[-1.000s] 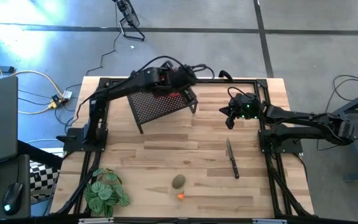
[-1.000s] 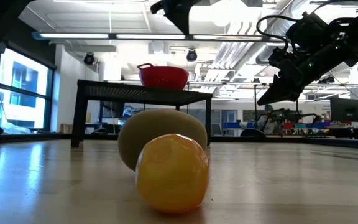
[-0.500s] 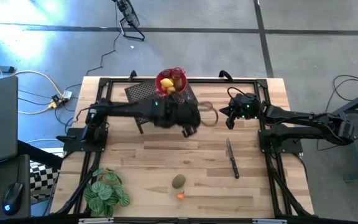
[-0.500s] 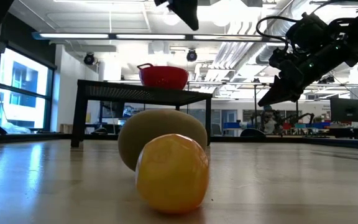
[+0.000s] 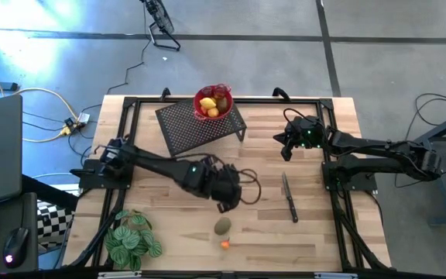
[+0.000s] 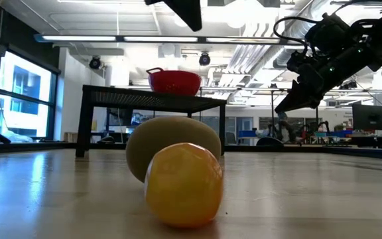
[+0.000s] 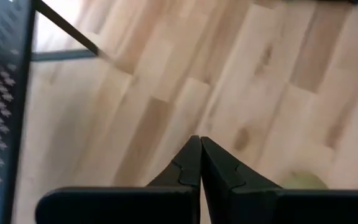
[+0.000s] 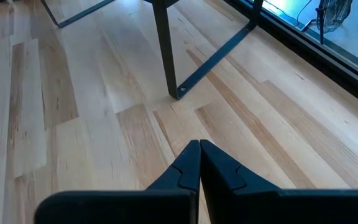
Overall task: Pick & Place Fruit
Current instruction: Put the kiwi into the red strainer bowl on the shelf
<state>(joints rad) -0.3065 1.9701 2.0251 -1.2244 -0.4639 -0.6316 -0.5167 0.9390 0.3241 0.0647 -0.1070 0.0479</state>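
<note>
Now left end effector (image 5: 224, 205) closed, empty, above olive fruit (image 5: 222, 225).

You've got the red mesh bowl (image 5: 212, 102) on the black perforated metal stand (image 5: 200, 128), olive-green oval fruit (image 5: 222, 225) just behind the tiny orange fruit (image 5: 225, 244)

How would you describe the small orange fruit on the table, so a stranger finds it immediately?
Start at the green leafy plant on the table's near-left corner and look right along that edge. There an olive-green oval fruit lies; the tiny orange fruit sits beside it, smaller and brighter.
</note>
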